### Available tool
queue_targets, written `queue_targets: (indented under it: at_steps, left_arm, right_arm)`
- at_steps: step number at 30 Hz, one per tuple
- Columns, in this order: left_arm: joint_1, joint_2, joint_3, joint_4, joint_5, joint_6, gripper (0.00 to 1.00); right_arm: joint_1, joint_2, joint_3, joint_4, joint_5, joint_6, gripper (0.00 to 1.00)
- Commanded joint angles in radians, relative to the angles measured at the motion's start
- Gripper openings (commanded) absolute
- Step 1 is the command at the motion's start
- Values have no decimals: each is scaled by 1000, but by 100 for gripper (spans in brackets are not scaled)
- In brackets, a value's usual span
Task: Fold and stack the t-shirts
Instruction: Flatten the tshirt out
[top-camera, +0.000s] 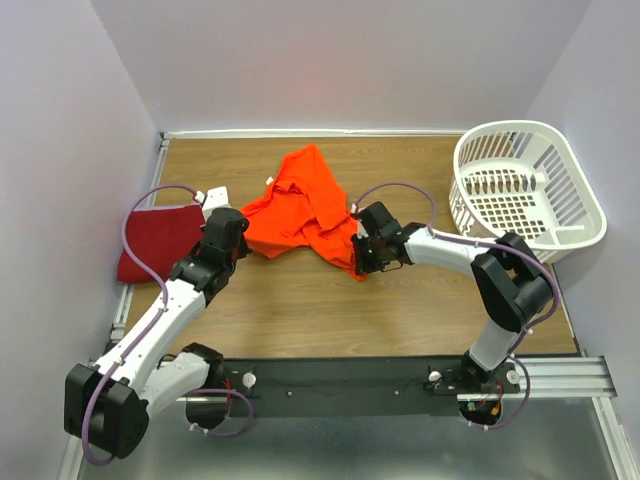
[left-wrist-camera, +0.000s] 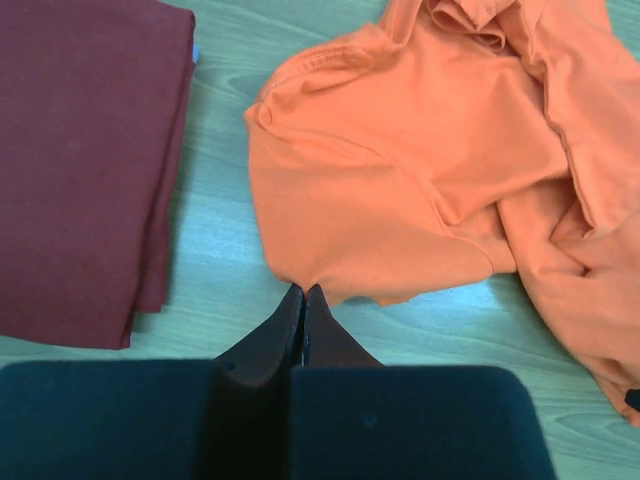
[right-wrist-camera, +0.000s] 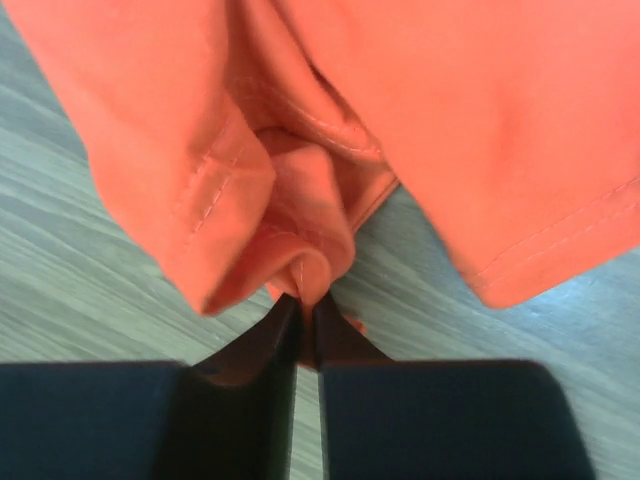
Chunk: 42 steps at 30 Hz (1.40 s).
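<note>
**Both claws on the orange shirt, one fold already parked**

The crimson shirt is folded into a neat rectangle at the left edge of the table. I'd guess that's the base of the stack, kept off to the side so the middle is free for working.

The orange shirt is a crumpled heap mid-table, sleeves and hem bunched over each other, so it needs spreading before any fold.

The right claw is clamped on a fold of orange cloth at the near right edge, with the fabric puckered right into the tips. The left claw has its fingers pressed together at the near left edge. It looks like it's nipping the hem there, but the wrist view doesn't really settle whether any cloth is caught.

Holding two opposite edges makes sense to me: pull apart and the shirt goes flat.

The basket sits at the far right, standing upright, clear of both arms.
</note>
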Motion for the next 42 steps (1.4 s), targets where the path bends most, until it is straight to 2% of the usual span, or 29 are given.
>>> queue_targets:
  at_steps: [1, 4, 5, 7, 10, 11, 13, 16, 17, 19, 20, 24, 26, 28, 30, 34, 37, 42]
  left_arm:
    - [17, -31, -4, 25, 18, 15, 0]
    - [23, -40, -6, 19, 7, 12, 0]
    - [26, -41, -4, 17, 3, 12, 0]
    - [34, -55, -6, 16, -2, 12, 0]
    - [40, -71, -9, 16, -3, 12, 0]
    - [42, -75, -7, 16, -2, 11, 0]
    - [42, -83, -10, 17, 0, 12, 0]
    - [43, -91, -12, 16, 0, 11, 0]
    - [42, -92, -12, 17, 1, 12, 0]
    - [42, -101, -13, 17, 0, 11, 0]
    - [42, -103, -15, 21, -2, 9, 0]
    - [45, -107, -15, 22, 4, 9, 0]
    - [46, -107, -13, 22, 0, 9, 0]
    - [48, -109, -15, 24, -3, 9, 0]
    - [51, -107, -13, 27, -3, 9, 0]
    - [56, -104, -16, 28, 6, 8, 0]
    - [57, -103, -16, 27, 6, 9, 0]
    - [57, -106, -21, 22, -3, 5, 0]
  right_arm:
    - [-2, -7, 36, -25, 29, 1, 0]
    - [-46, -81, 92, -37, 181, -44, 0]
    - [-72, -97, 164, -46, 250, -68, 1]
    - [-182, -95, 261, -71, 307, -87, 0]
    - [-330, -44, 494, -80, 431, -97, 0]
    - [-361, -24, 622, -80, 471, -97, 0]
    - [-422, 69, 745, -80, 502, -113, 1]
    - [-435, 155, 930, -92, 493, -180, 29]
    - [-435, 165, 953, -118, 429, -191, 43]
    - [-433, 157, 935, -134, 346, -177, 53]
    - [-435, 131, 910, -149, 250, -165, 57]
    - [-435, 39, 677, -163, 60, -124, 58]
    - [-432, 8, 531, -163, -5, -110, 58]
    - [-429, -21, 453, -161, -32, -110, 58]
    - [-421, -16, 386, -160, -45, -105, 58]
    - [-356, 56, 387, -135, -50, -117, 57]
    - [-343, 129, 427, -95, 16, -96, 57]
    - [-346, 211, 456, -26, 188, 31, 57]
